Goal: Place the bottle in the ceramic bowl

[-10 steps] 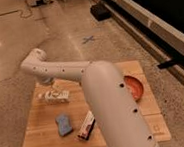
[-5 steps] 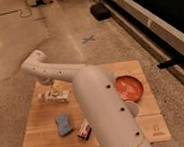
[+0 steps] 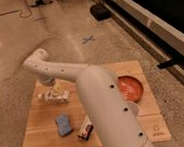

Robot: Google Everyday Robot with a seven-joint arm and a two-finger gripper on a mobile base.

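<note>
- Polished concrete floor [image 3: 11,42] runs around a low wooden table [image 3: 41,142]. The arm [image 3: 108,111] rises from the near edge, bends at its elbow and drops toward the table's far-left part.
- The gripper [image 3: 52,87] hangs at the end of that bend, right over the bottle [image 3: 55,96]. The bottle lies on the wood directly beneath it, touching or nearly so.
- How far the gripper is open, and whether it has hold of the bottle, I cannot tell.
- Over the last second the bottle has kept its spot on the boards and the gripper has stayed above it. The thick forearm is what has shifted: it has swung clear of the ceramic bowl [image 3: 132,88], which now shows nearly whole.
- The bowl sits well apart from the gripper, across the table beyond the forearm. A blue sponge [image 3: 64,124] and a black-and-red box [image 3: 85,130] lie nearer the camera than the gripper.
- As I judge it, the grasp is the step in hand. No lift has begun, and the whole carry to the bowl is left to do.
</note>
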